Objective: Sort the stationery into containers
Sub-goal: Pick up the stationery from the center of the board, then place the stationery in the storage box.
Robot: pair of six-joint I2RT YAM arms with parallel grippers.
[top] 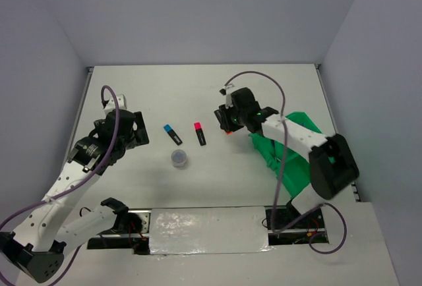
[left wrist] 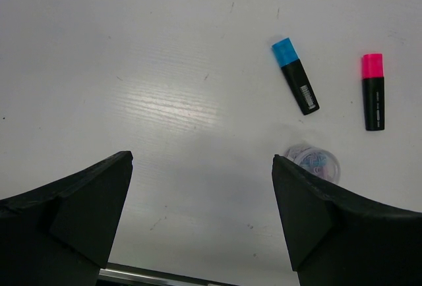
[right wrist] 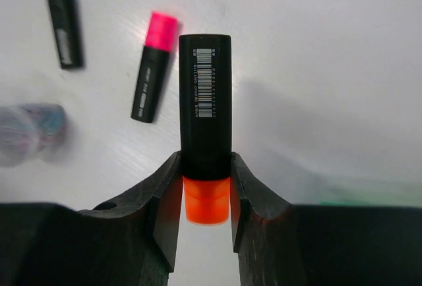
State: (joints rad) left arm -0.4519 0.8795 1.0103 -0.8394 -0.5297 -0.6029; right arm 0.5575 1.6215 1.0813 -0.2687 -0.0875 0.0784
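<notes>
Gripping orange-capped highlighter (right wrist: 205, 101), right end effector (right wrist: 206, 194); barcode label (right wrist: 205, 83), print illegible.

A white table (top: 264, 88) stands enclosed by plain pale grey walls (top: 198, 9).

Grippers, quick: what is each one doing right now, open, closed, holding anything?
Left gripper: open, holding nothing.
Right gripper: closed on the orange-capped highlighter.
</notes>
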